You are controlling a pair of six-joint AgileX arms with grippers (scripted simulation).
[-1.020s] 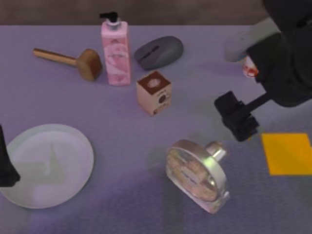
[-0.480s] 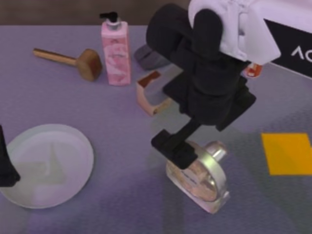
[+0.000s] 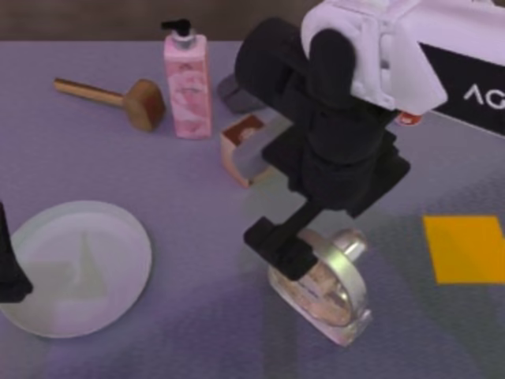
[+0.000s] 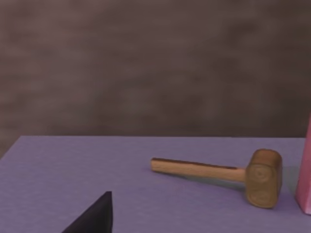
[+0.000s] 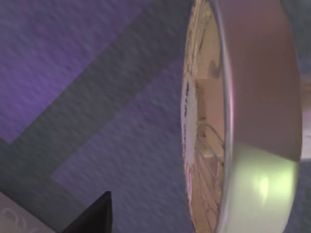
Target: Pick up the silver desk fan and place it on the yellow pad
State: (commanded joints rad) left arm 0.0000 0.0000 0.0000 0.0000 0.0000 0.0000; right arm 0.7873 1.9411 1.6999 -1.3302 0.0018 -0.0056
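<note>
Item: silver desk fan (image 3: 327, 284), standing on its flat base on the purple table (image 3: 181, 332), front of centre, ring upright with its tan mottled face turned toward the table's left-front; stub pointing back-right. Not yet lifted. Item: yellow pad (image 3: 465, 249), flat on the table at the right edge, well apart from the fan, bare. Item: right gripper (image 3: 280, 246), hanging over the upper-left rim of the fan, at or just above the ring; whether its fingers are spread or closed cannot be told from the top view, and the right wrist view shows only the fan's rim and grille close up beside one dark finger edge. Item: left gripper (image 3: 9, 268), parked at the table's left edge beside the white plate (image 3: 75, 268); finger state cannot be told. Other stock: wooden mallet (image 3: 110, 99), pink pump bottle (image 3: 187, 83), small brown box (image 3: 246, 146) and a grey mouse (image 3: 237, 91) partly hidden under the right arm. Step in hand, as judged: approach for the grasp. Next move calls for straddling the thin ring squarely, closing firmly, lifting clear, then carrying rightward to the pad.
</note>
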